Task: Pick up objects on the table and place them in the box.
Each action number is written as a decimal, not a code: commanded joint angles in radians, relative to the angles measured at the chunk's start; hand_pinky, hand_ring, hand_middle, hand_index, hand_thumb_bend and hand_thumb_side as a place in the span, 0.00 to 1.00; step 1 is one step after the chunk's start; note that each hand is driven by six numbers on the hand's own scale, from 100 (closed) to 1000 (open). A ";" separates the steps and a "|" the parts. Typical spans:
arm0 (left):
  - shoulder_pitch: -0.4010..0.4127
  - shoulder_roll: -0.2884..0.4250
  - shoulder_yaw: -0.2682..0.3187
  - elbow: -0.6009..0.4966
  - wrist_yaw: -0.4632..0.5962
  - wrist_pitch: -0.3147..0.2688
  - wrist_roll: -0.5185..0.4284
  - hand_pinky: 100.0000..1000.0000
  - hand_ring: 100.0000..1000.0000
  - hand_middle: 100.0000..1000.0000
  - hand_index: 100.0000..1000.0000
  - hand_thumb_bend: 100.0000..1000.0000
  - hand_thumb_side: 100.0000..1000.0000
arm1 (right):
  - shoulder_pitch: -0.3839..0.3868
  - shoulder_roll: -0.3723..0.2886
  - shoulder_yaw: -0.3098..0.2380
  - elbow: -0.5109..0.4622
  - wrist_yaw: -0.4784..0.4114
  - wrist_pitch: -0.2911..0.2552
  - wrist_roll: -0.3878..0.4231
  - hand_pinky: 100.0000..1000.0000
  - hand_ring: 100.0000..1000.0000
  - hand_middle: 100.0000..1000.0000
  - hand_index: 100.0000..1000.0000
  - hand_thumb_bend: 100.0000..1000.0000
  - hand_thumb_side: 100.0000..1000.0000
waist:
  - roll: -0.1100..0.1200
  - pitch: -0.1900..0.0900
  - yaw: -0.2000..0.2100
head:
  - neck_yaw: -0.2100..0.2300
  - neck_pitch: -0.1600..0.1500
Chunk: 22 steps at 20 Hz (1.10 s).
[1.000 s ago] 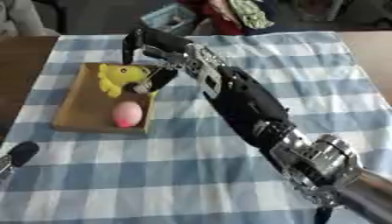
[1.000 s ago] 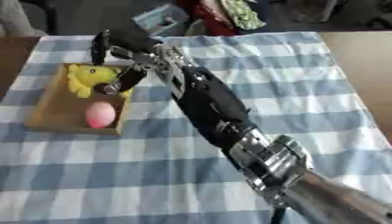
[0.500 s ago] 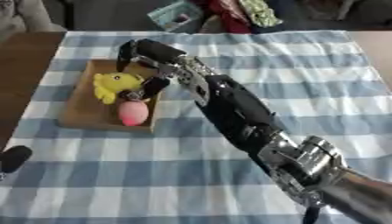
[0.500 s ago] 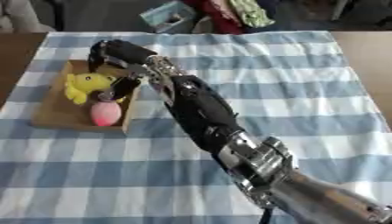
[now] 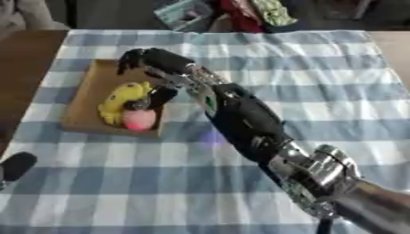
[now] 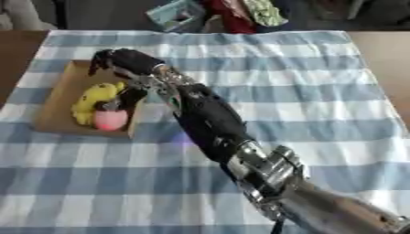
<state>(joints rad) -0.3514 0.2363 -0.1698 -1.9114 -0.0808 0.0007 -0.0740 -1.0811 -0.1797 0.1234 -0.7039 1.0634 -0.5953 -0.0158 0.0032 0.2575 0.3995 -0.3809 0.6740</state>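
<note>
The right robot hand [image 5: 152, 64] reaches over the shallow brown box [image 5: 84, 103] on the checked table [image 5: 320, 91], fingers curled and holding nothing, thumb pointing down beside the toys. A yellow toy [image 5: 118, 98] and a pink ball [image 5: 139, 119] lie touching inside the box. A dark rounded part of the left robot hand [image 5: 16, 165] shows at the lower left; whether it is open I cannot tell.

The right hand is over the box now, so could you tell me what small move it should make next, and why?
Probably lift the right hand straight up and draw it back. The yellow toy and the pink ball already lie in the box, and the checked cloth shows nothing else to pick up.
</note>
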 commanded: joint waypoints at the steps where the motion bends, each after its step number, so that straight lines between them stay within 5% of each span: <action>1: -0.013 0.011 0.000 -0.015 0.000 -0.001 -0.002 0.49 0.48 0.45 0.64 0.78 0.23 | -0.030 -0.015 -0.002 -0.030 -0.024 -0.005 -0.004 0.72 0.70 0.74 0.75 0.51 0.35 | 0.002 -0.014 -0.005 | 0.006 -0.015; 12: 0.005 0.021 0.035 0.001 -0.017 0.001 0.034 0.49 0.48 0.45 0.64 0.78 0.23 | -0.073 -0.133 0.027 -0.194 -0.395 0.025 0.118 0.72 0.69 0.73 0.74 0.40 0.30 | 0.008 -0.023 -0.108 | 0.050 -0.023; 13: 0.009 0.023 0.040 0.003 -0.020 0.001 0.041 0.49 0.48 0.45 0.64 0.79 0.23 | -0.071 -0.150 0.030 -0.215 -0.438 0.037 0.133 0.72 0.68 0.71 0.74 0.30 0.35 | 0.009 -0.026 -0.122 | 0.057 -0.022; 15: 0.016 0.026 0.050 0.006 -0.024 0.001 0.052 0.49 0.48 0.45 0.64 0.79 0.23 | -0.063 -0.183 0.032 -0.255 -0.520 0.073 0.163 0.71 0.66 0.68 0.73 0.14 0.45 | 0.011 -0.030 -0.149 | 0.068 -0.022; 22: 0.032 0.036 0.076 0.015 -0.039 0.003 0.081 0.49 0.48 0.45 0.64 0.79 0.23 | 0.009 -0.286 0.024 -0.394 -0.731 0.246 0.228 0.70 0.65 0.66 0.73 0.06 0.57 | 0.015 -0.038 -0.237 | 0.099 -0.025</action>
<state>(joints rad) -0.3144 0.2473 -0.1069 -1.8869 -0.1151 0.0044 -0.0011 -1.0552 -0.4250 0.1544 -1.0538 0.3737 -0.3787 0.2052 0.0175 0.2414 0.1568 -0.2896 0.6618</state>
